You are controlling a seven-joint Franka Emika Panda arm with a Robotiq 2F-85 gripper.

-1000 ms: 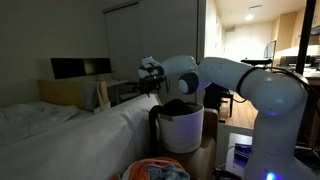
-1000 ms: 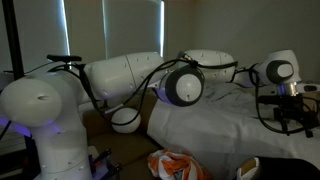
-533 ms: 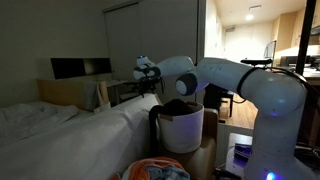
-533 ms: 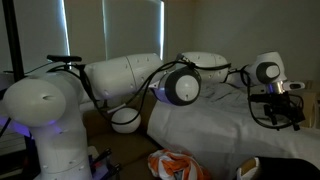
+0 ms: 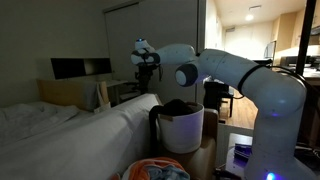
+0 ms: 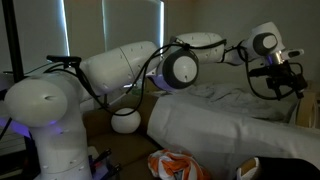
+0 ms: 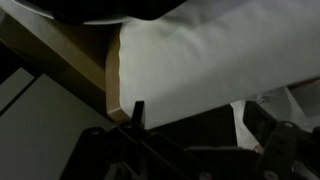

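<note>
My gripper (image 5: 147,62) hangs in the air above the white bed (image 5: 60,125), well clear of the bedding. It also shows in an exterior view (image 6: 283,80) over the rumpled white sheets (image 6: 230,120). In the wrist view the two dark fingers (image 7: 200,130) stand apart with nothing between them. Below them lie the white mattress cover (image 7: 200,50) and a strip of wooden bed frame (image 7: 70,60). The gripper is open and empty.
A white basket (image 5: 182,128) with dark clothes (image 5: 180,104) in it stands beside the bed, under the arm. An orange and blue cloth (image 5: 155,170) lies low at the front and also shows in an exterior view (image 6: 175,165). A dark screen (image 5: 80,68) stands at the back wall.
The gripper has risen and swung further over the bed. It stays open and empty.
</note>
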